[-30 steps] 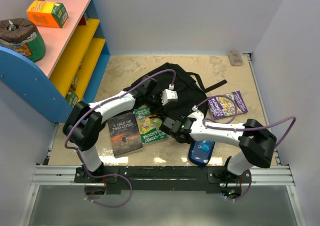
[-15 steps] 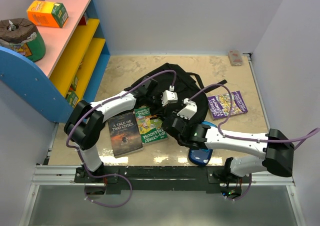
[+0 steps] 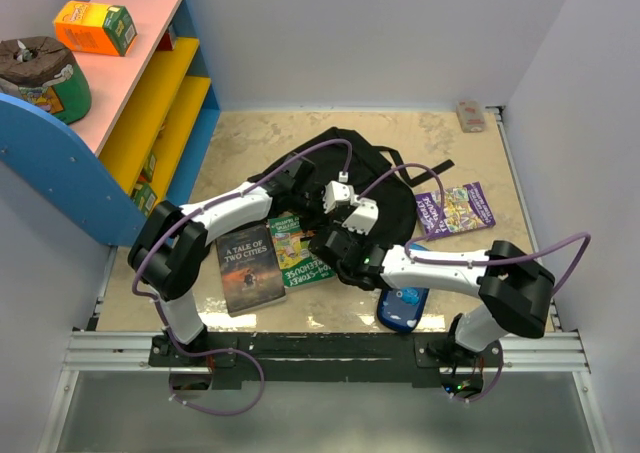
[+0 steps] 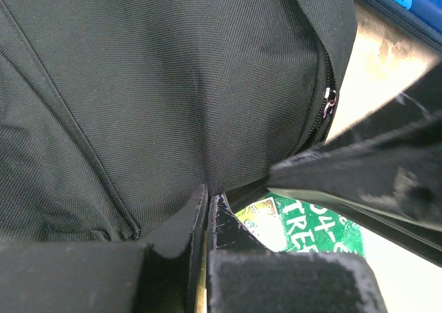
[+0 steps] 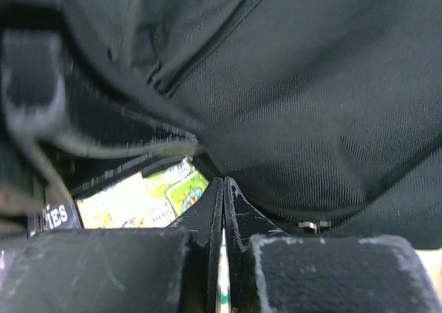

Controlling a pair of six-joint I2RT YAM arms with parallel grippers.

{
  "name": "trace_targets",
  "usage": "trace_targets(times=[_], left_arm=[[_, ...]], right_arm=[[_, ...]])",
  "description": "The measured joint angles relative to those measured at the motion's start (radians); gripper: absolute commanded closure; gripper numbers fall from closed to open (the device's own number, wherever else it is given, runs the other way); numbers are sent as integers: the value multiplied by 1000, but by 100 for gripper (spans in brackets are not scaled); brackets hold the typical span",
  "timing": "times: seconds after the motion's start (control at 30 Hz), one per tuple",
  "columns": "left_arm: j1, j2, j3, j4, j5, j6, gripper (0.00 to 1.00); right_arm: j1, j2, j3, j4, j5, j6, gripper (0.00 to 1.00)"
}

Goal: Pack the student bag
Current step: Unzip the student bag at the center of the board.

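Note:
The student bag (image 3: 355, 168), black and floppy, lies in the middle of the table. My left gripper (image 3: 318, 201) is shut on a fold of its fabric (image 4: 173, 106) at the near edge, fingertips (image 4: 200, 202) pinched together. My right gripper (image 3: 335, 241) is shut at the same near edge just in front, its tips (image 5: 222, 183) pressed into the bag's fabric (image 5: 318, 106) beside the zip. A green book (image 3: 300, 255) lies under both grippers and shows in the left wrist view (image 4: 311, 226) and in the right wrist view (image 5: 138, 202).
A dark book "A Tale of Two Cities" (image 3: 250, 268) lies left of the green one. A purple book (image 3: 455, 211) lies to the right, and a blue pencil case (image 3: 403, 303) near the front. A shelf unit (image 3: 130, 103) stands at the left, walls all round.
My right gripper has moved up and left from the front of the green book to the bag's near edge beside the left gripper. The left arm has held still.

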Motion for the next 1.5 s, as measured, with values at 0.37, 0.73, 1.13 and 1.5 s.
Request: trace_targets(times=[0.37, 0.73, 1.13, 1.5], left_arm=[[0, 0, 0, -12, -5, 0, 100], [-1, 8, 0, -13, -11, -5, 100], [-2, 8, 2, -6, -9, -19, 100], [-2, 8, 2, -6, -11, -27, 100]], right_arm=[[-25, 26, 7, 20, -7, 20, 100], [-25, -4, -83, -10, -50, 89, 100], [-25, -106, -102, -88, -85, 76, 100], [-25, -201, -126, -111, -162, -42, 100]])
